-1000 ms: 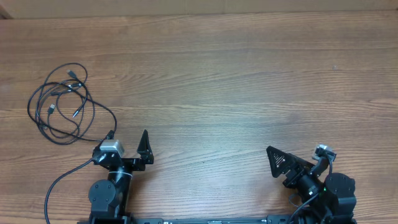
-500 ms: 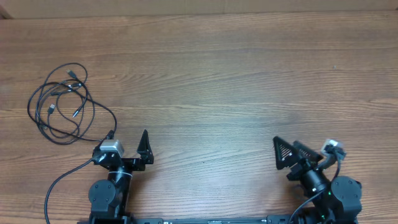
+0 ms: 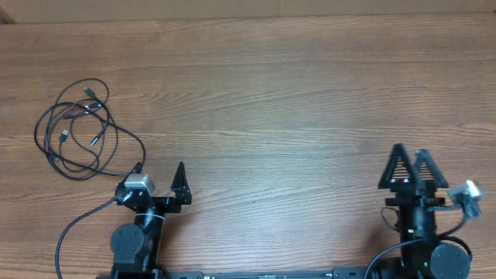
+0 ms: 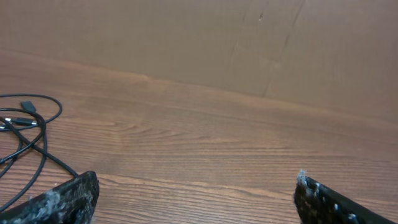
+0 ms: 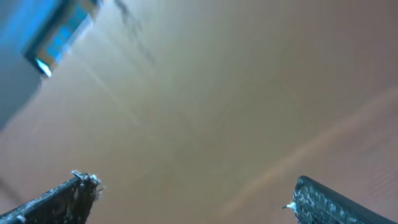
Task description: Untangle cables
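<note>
The cables (image 3: 85, 108) lie in one loose tangle of thin black loops on the left of the wooden table (image 3: 271, 93), with small plug tips inside the bundle. My left gripper (image 3: 160, 167) stands open just right of and nearer than the tangle, touching none of it. The left wrist view shows a part of the cables (image 4: 43, 140) at the left edge, beyond the open left gripper (image 4: 194, 186). My right gripper (image 3: 410, 151) is open and holds nothing at the near right, far from the cables. In the blurred right wrist view, only brown surface lies between the wide-apart tips of the right gripper (image 5: 191, 186).
A thicker black wire (image 3: 77, 225) runs from the camera on the left gripper toward the near edge. A brown cardboard wall (image 4: 186, 37) stands behind the table's far edge. A blurred blue patch (image 5: 56, 31) shows at the upper left of the right wrist view.
The right arm has swung to the right, and its gripper now points toward the far edge. The left arm and the cables have not moved.
</note>
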Controlling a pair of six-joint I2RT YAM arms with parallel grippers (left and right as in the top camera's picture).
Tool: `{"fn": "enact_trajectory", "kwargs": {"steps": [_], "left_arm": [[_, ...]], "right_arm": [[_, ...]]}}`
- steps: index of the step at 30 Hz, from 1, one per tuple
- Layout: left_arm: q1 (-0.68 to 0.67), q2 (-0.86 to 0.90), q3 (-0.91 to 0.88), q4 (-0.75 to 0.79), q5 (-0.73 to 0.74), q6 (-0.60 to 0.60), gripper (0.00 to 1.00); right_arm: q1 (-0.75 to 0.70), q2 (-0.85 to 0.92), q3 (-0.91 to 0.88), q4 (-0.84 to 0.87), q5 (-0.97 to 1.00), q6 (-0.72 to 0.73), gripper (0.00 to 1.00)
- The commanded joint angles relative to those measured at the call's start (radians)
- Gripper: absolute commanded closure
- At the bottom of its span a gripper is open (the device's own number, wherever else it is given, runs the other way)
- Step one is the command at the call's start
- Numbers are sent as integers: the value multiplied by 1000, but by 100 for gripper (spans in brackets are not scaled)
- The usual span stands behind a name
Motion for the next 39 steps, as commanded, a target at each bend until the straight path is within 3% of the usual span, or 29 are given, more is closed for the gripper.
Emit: {"fn": "enact_trajectory", "kwargs": {"steps": [1, 7, 15, 19, 27, 39], "left_arm": [[-4, 1, -3, -2, 8, 15, 1], [-4, 1, -3, -2, 8, 15, 0], [-4, 1, -3, -2, 8, 15, 0], [-4, 1, -3, -2, 8, 16, 1], [-4, 1, -3, -2, 8, 16, 0], [-4, 1, -3, -2, 8, 15, 0]], "right_arm": [[5, -10, -60, 80, 109, -3, 0], [6, -10, -183, 303, 109, 16, 0], [6, -10, -221, 281, 261, 334, 0], [6, -10, -262, 291, 318, 412, 0], [6, -10, -262, 241, 317, 415, 0], [7, -10, -262, 13, 318, 415, 0]]}}
